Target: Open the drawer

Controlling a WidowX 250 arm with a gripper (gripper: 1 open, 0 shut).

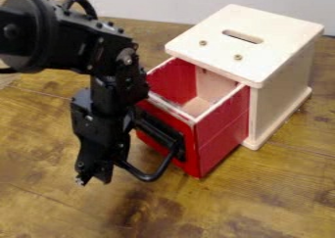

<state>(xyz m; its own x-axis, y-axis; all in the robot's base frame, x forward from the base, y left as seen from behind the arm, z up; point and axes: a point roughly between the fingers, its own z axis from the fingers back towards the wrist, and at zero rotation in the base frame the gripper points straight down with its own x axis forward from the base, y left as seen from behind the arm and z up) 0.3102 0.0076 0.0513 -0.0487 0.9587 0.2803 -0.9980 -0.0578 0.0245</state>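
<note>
Red drawer (197,110) stands pulled partway out of the cream cabinet (268,66), its pale wooden inside showing nothing in it. Beside its black loop handle (160,154), the gripper (94,173) points down; whether its jaws are parted I cannot tell

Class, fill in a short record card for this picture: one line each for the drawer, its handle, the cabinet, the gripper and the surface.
drawer: red drawer, pulled partly out, pale wooden inside showing
handle: black loop handle on the drawer's front
cabinet: cream-white cabinet with a slot on top
gripper: black gripper pointing down, left of the handle; jaws unclear
surface: wooden table
</note>
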